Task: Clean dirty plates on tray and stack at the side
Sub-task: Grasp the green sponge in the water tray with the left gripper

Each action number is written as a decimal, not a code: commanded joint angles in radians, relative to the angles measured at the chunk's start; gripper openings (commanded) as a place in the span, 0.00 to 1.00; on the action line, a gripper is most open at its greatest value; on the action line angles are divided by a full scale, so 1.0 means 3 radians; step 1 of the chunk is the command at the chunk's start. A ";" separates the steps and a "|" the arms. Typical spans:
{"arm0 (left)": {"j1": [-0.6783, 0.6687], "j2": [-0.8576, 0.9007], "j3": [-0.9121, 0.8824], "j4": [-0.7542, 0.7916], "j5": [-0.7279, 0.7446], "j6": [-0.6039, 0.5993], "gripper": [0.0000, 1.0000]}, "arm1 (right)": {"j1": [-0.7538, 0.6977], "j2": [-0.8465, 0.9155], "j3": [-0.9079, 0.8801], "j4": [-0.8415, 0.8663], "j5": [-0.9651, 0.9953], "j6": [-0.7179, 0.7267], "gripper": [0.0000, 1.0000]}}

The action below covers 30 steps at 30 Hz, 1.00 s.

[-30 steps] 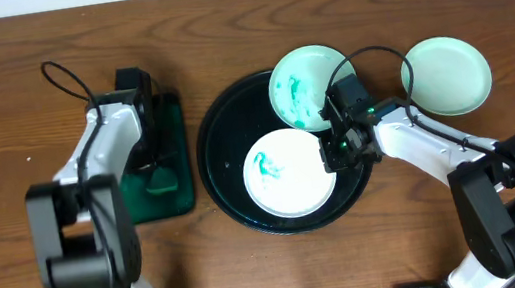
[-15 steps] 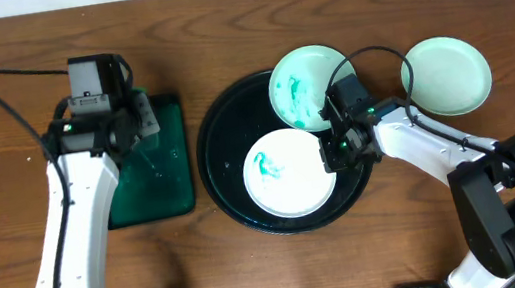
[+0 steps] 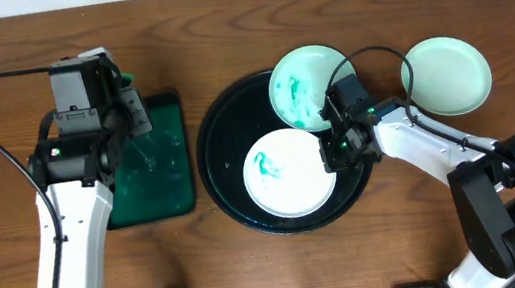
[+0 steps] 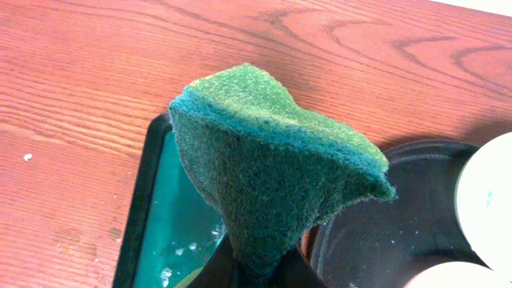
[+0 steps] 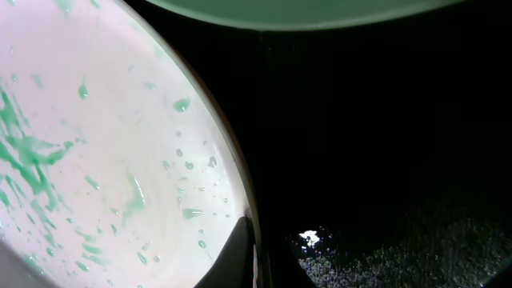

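The black tray (image 3: 228, 183) holds a white plate (image 3: 287, 172) with a teal smear. My right gripper (image 3: 332, 159) is shut on that plate's right rim. In the right wrist view the gripper (image 5: 256, 258) pinches the rim of the spattered plate (image 5: 104, 160). A second smeared plate (image 3: 302, 87) lies on the tray's far rim. A clean plate (image 3: 446, 75) sits on the table to the right. My left gripper (image 4: 260, 270) is shut on a green sponge (image 4: 272, 168), held up in the air. From overhead the left gripper (image 3: 134, 106) hangs over the green tray's far end.
A rectangular dark-green tray (image 3: 167, 182) with wet foam specks lies left of the black tray, below the raised left arm. Bare wooden table (image 3: 403, 245) surrounds both trays. The right arm's cable loops over the gap between the two far plates.
My left arm has risen off the green tray with the sponge in its jaws and swung up and left. The right arm and the plates have not moved.
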 commanded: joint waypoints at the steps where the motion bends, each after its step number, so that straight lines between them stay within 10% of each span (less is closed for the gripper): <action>1: -0.0005 -0.0033 0.0023 0.0014 -0.0099 0.0079 0.07 | 0.0018 0.0165 -0.0066 -0.0038 0.0022 -0.0051 0.01; 30: 0.0005 0.1467 0.0015 -0.1013 0.0122 -0.0701 0.07 | 0.0018 0.0165 -0.0066 -0.0024 0.0019 -0.0050 0.01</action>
